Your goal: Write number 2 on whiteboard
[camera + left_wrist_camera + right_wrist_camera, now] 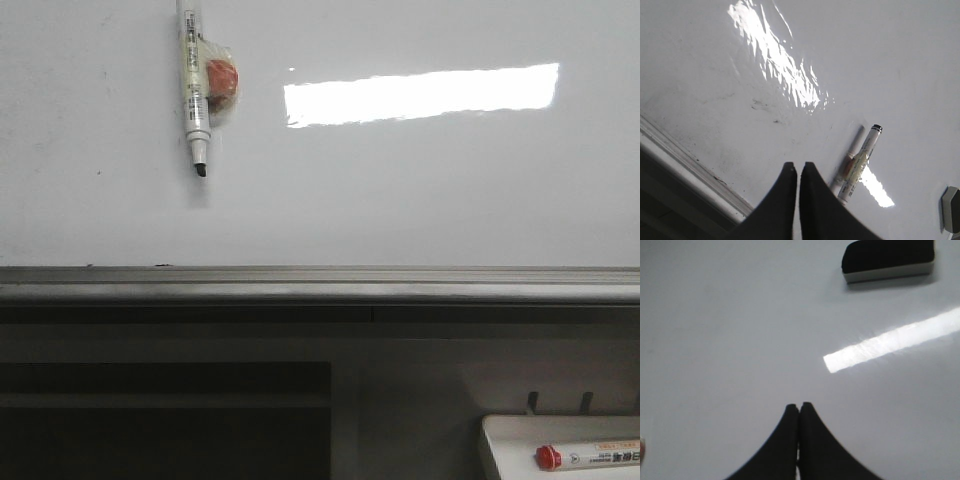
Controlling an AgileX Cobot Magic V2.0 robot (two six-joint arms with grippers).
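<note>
The whiteboard [420, 200] fills the front view, glossy white with a bright rectangular reflection and a grey ledge [320, 282] along its lower edge. No number 2 shows on it, only faint specks. A white marker [193, 90] hangs on the board at upper left, black tip down, fixed with tape over a red round magnet [222, 80]. It also shows in the left wrist view [860, 162]. My left gripper [798, 166] is shut and empty, held back from the board. My right gripper [799, 406] is shut and empty, facing bare board.
A black-and-white eraser [888, 260] sticks to the board in the right wrist view. A small white tray [560, 450] holding a red-capped marker [588, 458] sits below the ledge at lower right. Dark shelving lies under the ledge at left.
</note>
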